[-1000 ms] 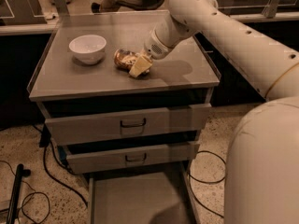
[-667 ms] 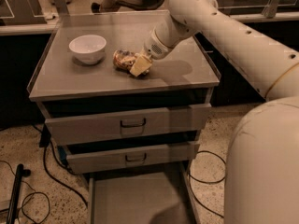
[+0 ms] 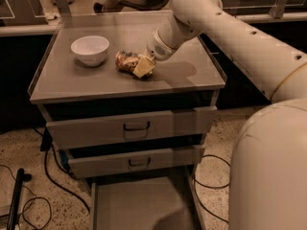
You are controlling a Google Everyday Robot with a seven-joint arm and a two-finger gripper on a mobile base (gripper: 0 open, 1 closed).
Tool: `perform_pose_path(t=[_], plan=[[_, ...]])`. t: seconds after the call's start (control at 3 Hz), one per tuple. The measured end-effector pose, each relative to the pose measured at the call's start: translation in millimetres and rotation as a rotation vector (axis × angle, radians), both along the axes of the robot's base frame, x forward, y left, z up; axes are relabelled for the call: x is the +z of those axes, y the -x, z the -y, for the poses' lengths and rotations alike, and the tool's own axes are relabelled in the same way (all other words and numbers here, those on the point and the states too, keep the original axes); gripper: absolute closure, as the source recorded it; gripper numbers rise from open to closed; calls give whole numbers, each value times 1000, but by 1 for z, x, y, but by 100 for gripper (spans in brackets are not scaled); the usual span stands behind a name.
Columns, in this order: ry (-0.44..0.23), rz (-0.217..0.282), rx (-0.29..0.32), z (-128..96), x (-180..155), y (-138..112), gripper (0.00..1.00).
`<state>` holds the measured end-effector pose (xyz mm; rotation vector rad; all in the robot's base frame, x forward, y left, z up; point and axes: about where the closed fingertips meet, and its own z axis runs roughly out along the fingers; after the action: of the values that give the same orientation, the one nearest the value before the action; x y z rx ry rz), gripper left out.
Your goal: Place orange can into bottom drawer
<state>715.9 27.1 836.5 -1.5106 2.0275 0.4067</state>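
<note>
The orange can (image 3: pixel 125 61) lies on its side on the grey cabinet top (image 3: pixel 96 83), just right of the white bowl. My gripper (image 3: pixel 142 65) reaches down from the upper right and sits at the can's right end, touching it and covering that end. The can rests on the cabinet top. The bottom drawer (image 3: pixel 139 202) is pulled out at the foot of the cabinet; its flat floor shows with nothing in it.
A white bowl (image 3: pixel 89 49) stands left of the can. Two higher drawers with dark handles (image 3: pixel 136 126) (image 3: pixel 139 162) are shut. My arm (image 3: pixel 240 37) crosses the right side. Cables (image 3: pixel 33 200) lie on the floor at left.
</note>
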Motion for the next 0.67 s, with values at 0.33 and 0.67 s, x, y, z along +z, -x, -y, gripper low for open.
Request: perform_pose_path(t=[0.33, 0.67], plan=[[23, 7, 14, 3, 5, 5, 100], [23, 32, 25, 10, 18, 17, 100]])
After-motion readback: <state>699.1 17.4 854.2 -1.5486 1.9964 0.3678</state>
